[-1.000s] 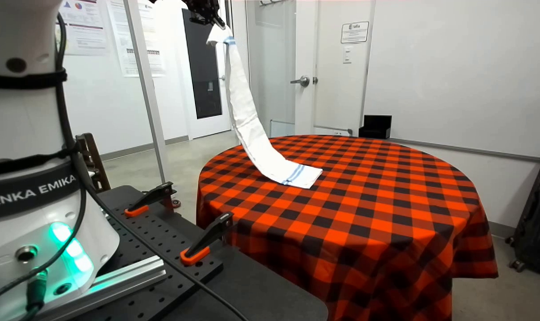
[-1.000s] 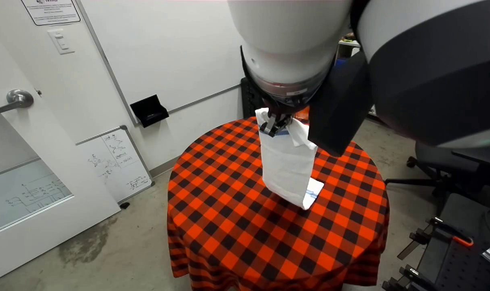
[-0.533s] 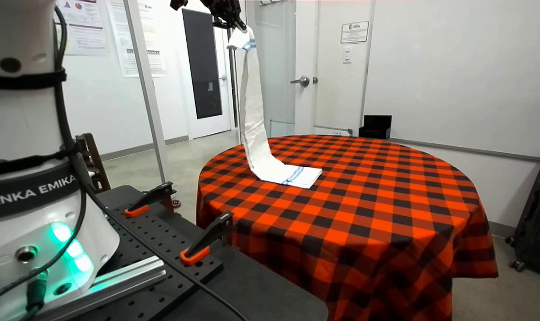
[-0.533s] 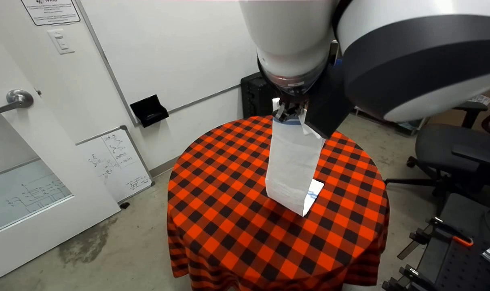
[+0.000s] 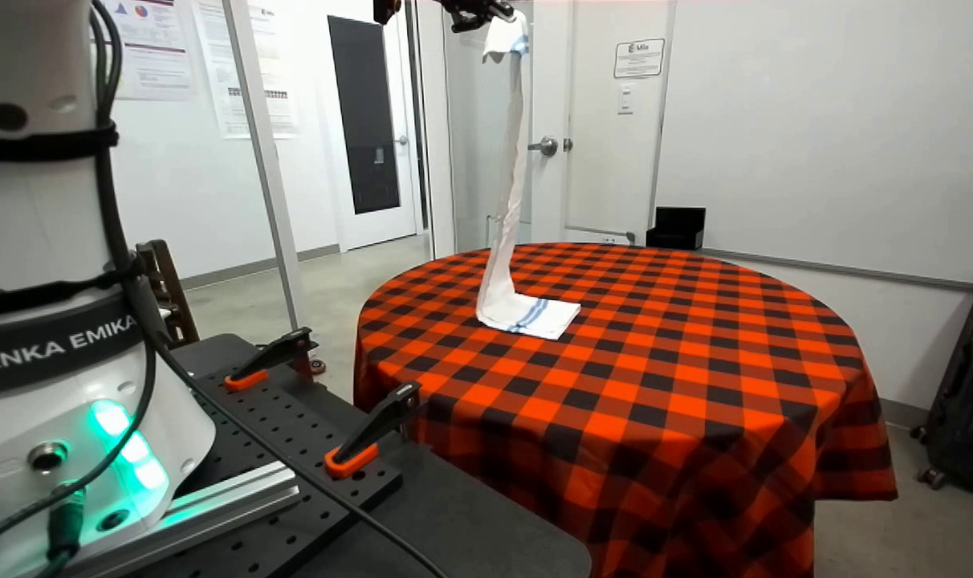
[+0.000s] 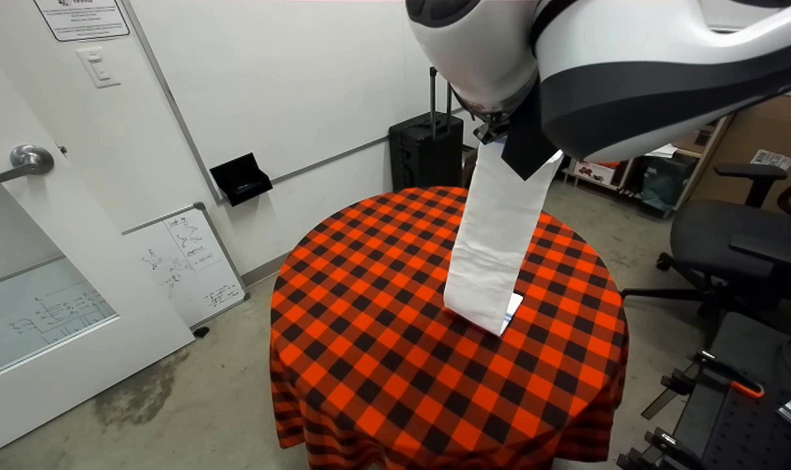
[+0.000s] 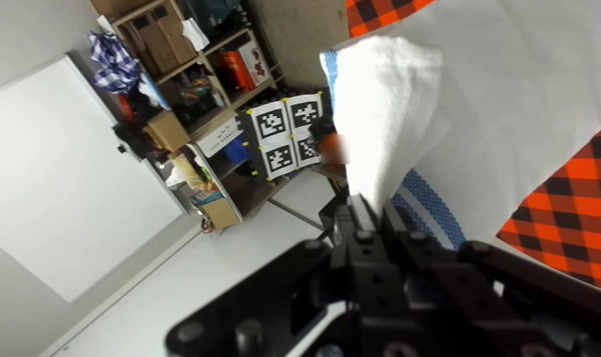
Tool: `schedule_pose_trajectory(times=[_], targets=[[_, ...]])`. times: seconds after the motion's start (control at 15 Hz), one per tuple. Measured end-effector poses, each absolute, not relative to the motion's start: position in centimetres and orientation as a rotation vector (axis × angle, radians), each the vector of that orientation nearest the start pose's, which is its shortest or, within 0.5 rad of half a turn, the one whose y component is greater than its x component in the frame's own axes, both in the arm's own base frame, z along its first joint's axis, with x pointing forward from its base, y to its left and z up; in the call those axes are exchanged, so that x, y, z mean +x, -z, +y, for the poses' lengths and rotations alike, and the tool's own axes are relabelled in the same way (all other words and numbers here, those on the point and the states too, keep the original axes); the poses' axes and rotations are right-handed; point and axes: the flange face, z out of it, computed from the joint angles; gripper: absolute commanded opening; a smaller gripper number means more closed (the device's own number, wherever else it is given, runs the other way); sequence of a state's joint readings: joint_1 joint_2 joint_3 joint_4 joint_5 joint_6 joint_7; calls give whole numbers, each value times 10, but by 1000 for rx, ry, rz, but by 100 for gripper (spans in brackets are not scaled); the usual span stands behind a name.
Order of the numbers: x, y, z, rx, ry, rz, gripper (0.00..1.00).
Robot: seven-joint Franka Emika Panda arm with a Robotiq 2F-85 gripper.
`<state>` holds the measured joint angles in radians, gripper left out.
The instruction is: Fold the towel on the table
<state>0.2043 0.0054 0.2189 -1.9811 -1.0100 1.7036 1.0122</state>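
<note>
The white towel with blue stripes hangs from my gripper in both exterior views (image 5: 515, 144) (image 6: 496, 222). Its lower end (image 5: 544, 316) lies flat on the round table with a red and black checked cloth (image 5: 695, 385). The towel is in a long narrow strip, bending where it meets the table. My gripper (image 5: 509, 14) is high above the table and shut on the towel's upper end. In the wrist view the gripper (image 7: 374, 210) pinches the cloth between its fingers, and a bunched flap (image 7: 390, 89) sticks out past the tips. The gripper (image 6: 490, 130) is partly hidden by the arm in an exterior view.
Black and orange clamps (image 5: 354, 457) hold the robot's base plate beside the table's near edge. A black office chair (image 6: 728, 241) and a black suitcase (image 6: 427, 153) stand on the floor around the table. A door (image 6: 49, 261) is at the side.
My gripper has moved rightward in both exterior views and higher, carrying the towel's upper end. The hanging part now stands steeper and leans over the other way. The lower end has stayed on the table.
</note>
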Motion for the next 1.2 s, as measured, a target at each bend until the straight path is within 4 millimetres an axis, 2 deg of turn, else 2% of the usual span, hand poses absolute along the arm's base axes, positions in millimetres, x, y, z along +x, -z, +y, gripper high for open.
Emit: schedule_pose_trajectory(times=[0.27, 0.6, 1.0, 1.2], targets=[[532, -469, 133, 2049, -502, -378, 1], [542, -439, 130, 2004, -439, -397, 1], [569, -403, 123, 1986, -371, -397, 1], [582, -386, 125, 1993, -351, -384, 1]])
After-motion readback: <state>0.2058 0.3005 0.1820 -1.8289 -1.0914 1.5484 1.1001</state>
